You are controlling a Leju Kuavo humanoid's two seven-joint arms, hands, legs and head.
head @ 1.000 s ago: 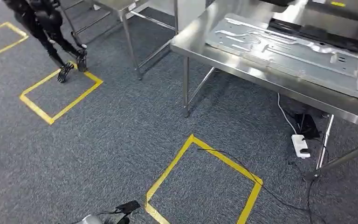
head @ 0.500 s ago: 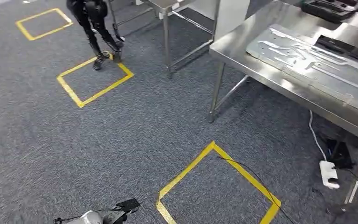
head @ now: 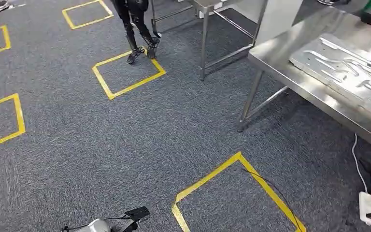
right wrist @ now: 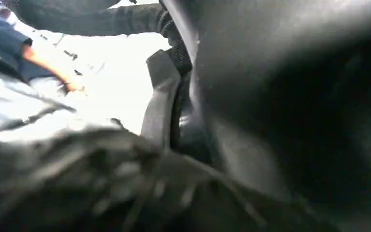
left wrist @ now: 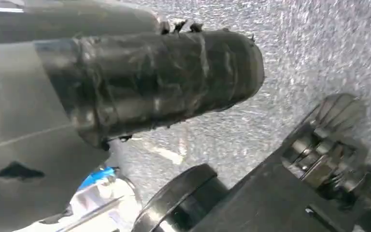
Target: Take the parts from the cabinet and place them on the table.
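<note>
Parts: none seen held; stamped metal panel (head: 348, 72) lies lengthwise on tabletop (head: 290, 65). Left robot hand (left wrist: 149, 82) state unclear; right likewise.

Bright light from above makes the steel table (head: 290, 58) shine. The grey carpet (head: 101, 145) has yellow tape squares, a black cable and a white power strip on it. Both wrist views are blurry, dark and partly washed out.

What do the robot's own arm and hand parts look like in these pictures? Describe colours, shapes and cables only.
In the head view, the left arm is a rounded silver piece with a thin black cable and a flat black part. In the left wrist view, the left hand shows a thick dark cylinder wrapped in glossy black tape, beside smooth grey covering.
</note>
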